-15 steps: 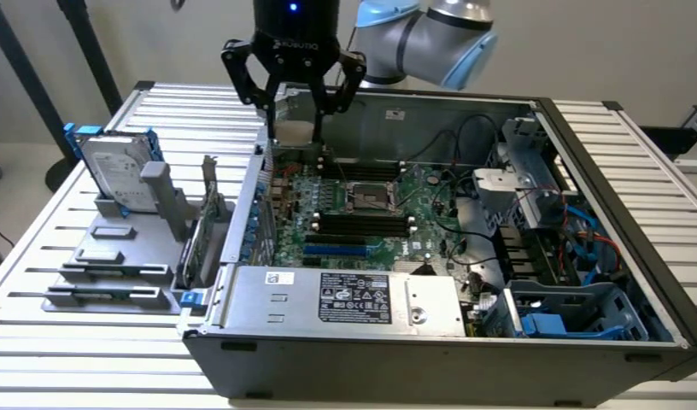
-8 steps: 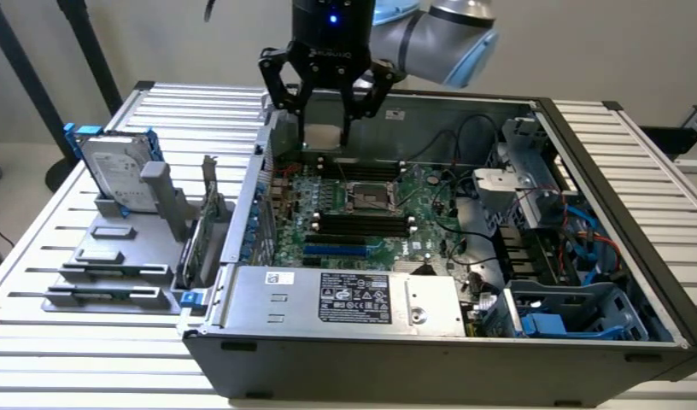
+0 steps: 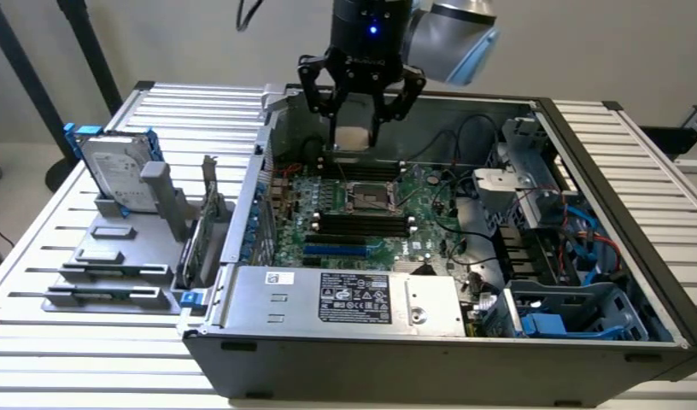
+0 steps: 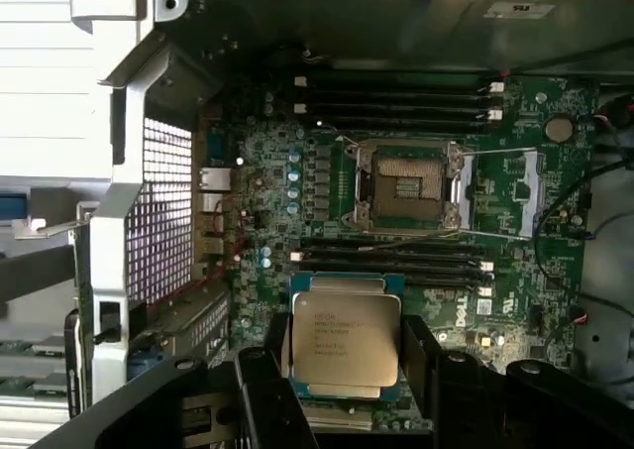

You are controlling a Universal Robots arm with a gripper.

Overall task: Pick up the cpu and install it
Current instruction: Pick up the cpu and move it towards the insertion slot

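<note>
My gripper (image 3: 357,138) hangs above the far side of the open computer case, shut on the cpu (image 3: 354,138), a small flat square chip with a silver-grey top. In the wrist view the cpu (image 4: 345,340) sits level between the two black fingers (image 4: 428,360), its printed top facing the camera. Beyond it on the green motherboard (image 4: 515,181) lies the open cpu socket (image 4: 406,186), its metal frame raised; in the exterior view the socket (image 3: 368,198) is lower than the chip and farther from the camera.
The grey case (image 3: 440,342) has tall walls, a power supply (image 3: 348,299) at the front and drive cages with blue cables (image 3: 576,231) on the exterior view's right. A hard drive in a blue bracket (image 3: 115,171) and grey plastic bars (image 3: 109,273) stand outside on the exterior view's left.
</note>
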